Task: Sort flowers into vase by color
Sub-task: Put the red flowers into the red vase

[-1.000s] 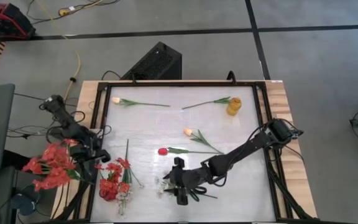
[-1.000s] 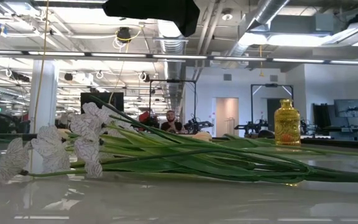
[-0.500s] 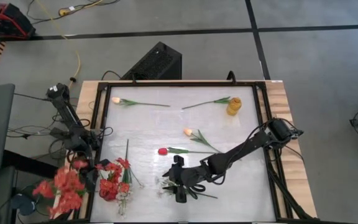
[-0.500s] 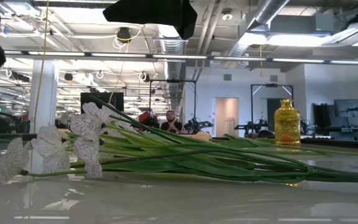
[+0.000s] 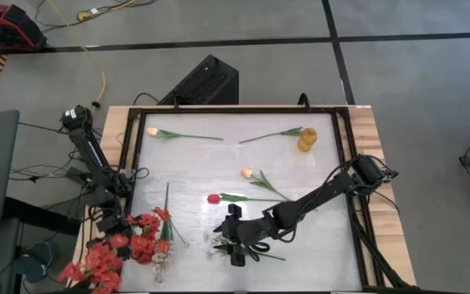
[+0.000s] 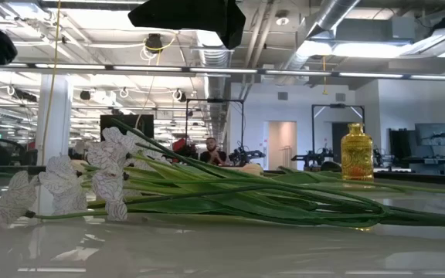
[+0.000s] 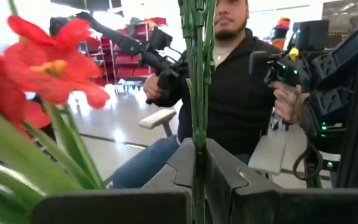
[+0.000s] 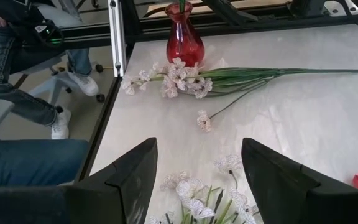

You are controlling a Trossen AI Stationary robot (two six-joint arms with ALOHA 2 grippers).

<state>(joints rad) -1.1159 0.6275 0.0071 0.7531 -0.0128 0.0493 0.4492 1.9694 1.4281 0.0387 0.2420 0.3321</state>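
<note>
My left gripper (image 5: 111, 222) is at the table's near left corner, shut on a red blossom cluster (image 5: 95, 263) whose green stems (image 7: 197, 93) run up between its fingers. A red vase (image 5: 141, 250) beside it holds red blossoms. My right gripper (image 5: 233, 245) hovers open over a spray of white blossoms (image 8: 191, 190) lying flat on the table. A second white spray (image 8: 179, 78) lies by the red vase (image 8: 184, 42). A red tulip (image 5: 213, 198) and peach tulips (image 5: 246, 172) (image 5: 152, 131) lie on the table. A yellow vase (image 5: 307, 140) stands at far right. My left gripper pinches the red cluster's bundled green stems (image 7: 197, 140) between its two fingers, which lie across them. The cluster is lifted clear of the table. Its blossoms (image 5: 88, 268) reach from the gripper out past the table's near left corner.
Another peach tulip's stem (image 5: 272, 135) lies beside the yellow vase (image 6: 356, 153). A black frame (image 5: 133, 163) rims the table. A seated person (image 7: 229, 87) holding controllers is beyond the table's near side. Bare tabletop lies in the middle and at the near right.
My left gripper has carried the red cluster toward the table's near edge and toward the red vase. The blossoms swung from beside the table's left edge round to its near left corner. My right gripper has stayed over the white spray.
</note>
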